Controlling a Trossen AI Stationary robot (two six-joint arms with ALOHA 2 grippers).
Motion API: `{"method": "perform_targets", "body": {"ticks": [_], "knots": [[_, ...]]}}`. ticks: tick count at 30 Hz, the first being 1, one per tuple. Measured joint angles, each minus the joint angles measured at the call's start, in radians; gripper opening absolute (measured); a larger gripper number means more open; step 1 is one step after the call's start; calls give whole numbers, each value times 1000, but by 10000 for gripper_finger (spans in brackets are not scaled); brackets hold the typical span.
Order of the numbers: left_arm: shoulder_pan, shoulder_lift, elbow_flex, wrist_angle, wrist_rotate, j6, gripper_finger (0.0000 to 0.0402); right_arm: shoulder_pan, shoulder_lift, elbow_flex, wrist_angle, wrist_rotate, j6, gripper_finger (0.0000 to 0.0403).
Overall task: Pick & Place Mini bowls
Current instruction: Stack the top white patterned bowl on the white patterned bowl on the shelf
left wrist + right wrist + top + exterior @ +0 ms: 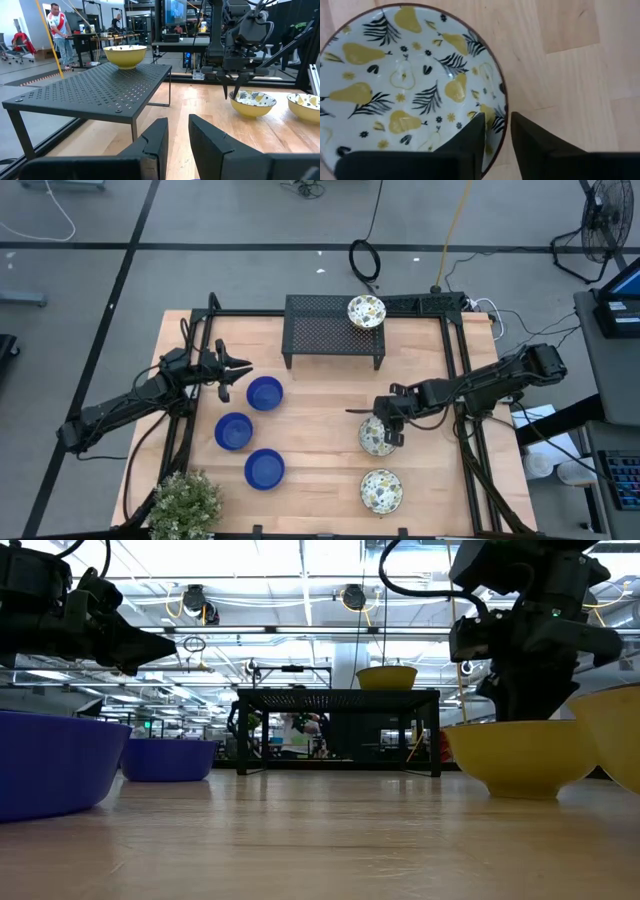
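Three blue bowls [265, 393], [233, 431], [265, 468] sit on the table's left half. Three bowls are yellow outside, with pears and leaves on white inside. One [366, 311] stands on the black mesh rack [320, 330], one [381, 490] sits near the near edge, and one [372, 440] sits under my right gripper [385, 423]. That gripper points down, narrowly open, its fingers on either side of the bowl's rim [504, 107]. My left gripper [238, 375] hovers just left of the far blue bowl, narrowly open and holding nothing. My right gripper [497, 125] comes from above, pointing down. One finger [470, 137] is inside the pear-patterned bowl and one [532, 142] is outside its rim. I cannot tell whether the fingers touch the wall. The bowl sits flat on the table [520, 755].
The rack stands at the table's far middle, with bare mesh left of its bowl. A black frame [455, 350] runs along the table's sides. A potted plant [185, 505] sits at the near left corner. Bare wood lies between the two bowl groups. People stand in the room beyond.
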Motion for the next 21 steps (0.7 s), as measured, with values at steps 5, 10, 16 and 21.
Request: {"method": "perform_targets", "body": {"ticks": [5,10,16,21], "knots": [[0,0,0,0,0,0,81,-4,0,0,-3,-4,-5,44],[0,0,0,0,0,0,81,-14,-5,4,-1,-11,-22,11],[0,0,0,0,0,0,81,-32,-2,3,-3,-41,-26,13],[0,0,0,0,0,0,81,-32,-2,2,-4,-41,-33,12]]}}
